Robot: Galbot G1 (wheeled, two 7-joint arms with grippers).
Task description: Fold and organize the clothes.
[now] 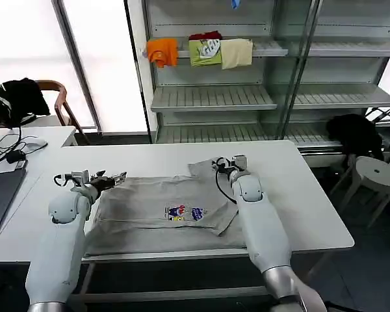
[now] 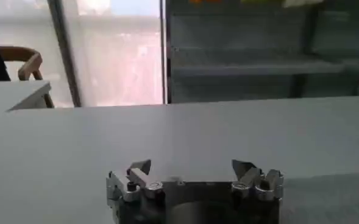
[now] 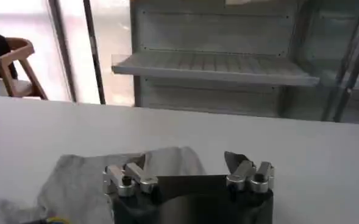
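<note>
A light grey short-sleeved shirt (image 1: 156,211) lies spread on the white table (image 1: 292,188), its small multicoloured chest print (image 1: 185,212) facing up. One sleeve (image 1: 205,170) points toward the far side. My left gripper (image 1: 116,177) hovers open at the shirt's far left corner, nothing between its fingers. In the left wrist view the left gripper (image 2: 191,165) faces bare table, with shirt cloth (image 2: 331,196) off to one side. My right gripper (image 1: 229,160) is open over the far sleeve. The right wrist view shows the right gripper (image 3: 186,160) just above the sleeve cloth (image 3: 94,176).
Behind the table stands a metal shelf (image 1: 211,97) with folded orange (image 1: 162,51), green (image 1: 205,51) and cream (image 1: 236,52) garments. A laptop (image 1: 0,192) and cables lie on the left desk, a chair (image 1: 52,97) behind it. A white stool (image 1: 376,174) stands at the right.
</note>
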